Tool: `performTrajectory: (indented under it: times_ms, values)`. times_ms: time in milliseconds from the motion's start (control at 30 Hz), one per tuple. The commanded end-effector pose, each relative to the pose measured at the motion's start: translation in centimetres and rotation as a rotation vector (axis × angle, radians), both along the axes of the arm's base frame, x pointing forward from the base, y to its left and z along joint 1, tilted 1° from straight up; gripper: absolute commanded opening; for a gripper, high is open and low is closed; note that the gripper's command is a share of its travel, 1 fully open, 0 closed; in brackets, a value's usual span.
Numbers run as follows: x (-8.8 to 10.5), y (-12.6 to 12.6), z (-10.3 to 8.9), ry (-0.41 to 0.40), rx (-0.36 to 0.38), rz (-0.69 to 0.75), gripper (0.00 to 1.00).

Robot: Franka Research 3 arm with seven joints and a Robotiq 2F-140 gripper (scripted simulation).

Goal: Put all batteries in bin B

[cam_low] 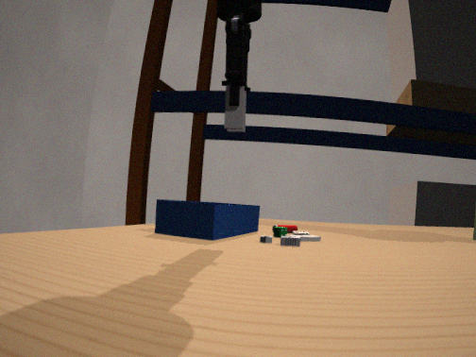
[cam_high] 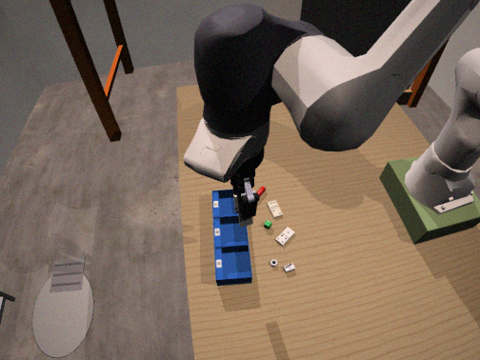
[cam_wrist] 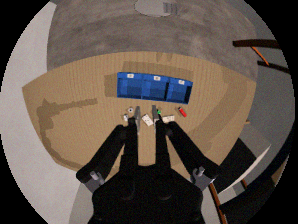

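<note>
A red cylinder (cam_high: 261, 191) (cam_low: 288, 228) (cam_wrist: 182, 112), which looks like a battery, lies on the table beside the bins, near one end of the row. Three joined blue bins (cam_high: 232, 278) (cam_low: 184, 219) (cam_wrist: 130, 90) stand on the table, each with a small white label too blurred to read. No battery is visible inside them, though the arm hides part of the row in the top view. My gripper (cam_high: 246, 221) (cam_low: 235, 128) (cam_wrist: 146, 111) is slightly open and empty, high above the table. In the wrist view a gap shows between its fingertips.
Two white dominoes (cam_high: 274, 209) (cam_high: 285, 236) (cam_wrist: 147, 120), a green die-like piece (cam_high: 268, 224) (cam_low: 280, 231), a small nut (cam_high: 273, 262) (cam_low: 265, 239) and a small white block (cam_high: 289, 268) (cam_low: 290, 241) lie beside the bins. The bins' walls stand above these things.
</note>
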State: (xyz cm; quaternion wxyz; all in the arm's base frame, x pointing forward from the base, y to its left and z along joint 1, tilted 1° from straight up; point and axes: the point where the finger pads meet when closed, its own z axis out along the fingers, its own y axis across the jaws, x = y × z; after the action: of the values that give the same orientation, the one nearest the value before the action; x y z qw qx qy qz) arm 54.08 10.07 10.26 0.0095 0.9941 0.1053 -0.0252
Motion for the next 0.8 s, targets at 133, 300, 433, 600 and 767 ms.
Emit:
performTrajectory:
  times_ms: [133, 300, 433, 600, 767]
  values:
    - [-1.3, -5.0, -2.3, 0.003, 0.006, 0.194, 0.17]
    - [-2.6, -8.5, -4.1, 0.017, 0.000, 0.237, 0.17]
    - [-3.2, -9.9, -4.8, 0.021, -0.002, 0.253, 0.17]
    - [-4.5, -13.4, -6.5, 0.024, -0.002, 0.315, 0.17]
    - [-5.5, -16.7, -8.0, 0.028, -0.001, 0.354, 0.17]
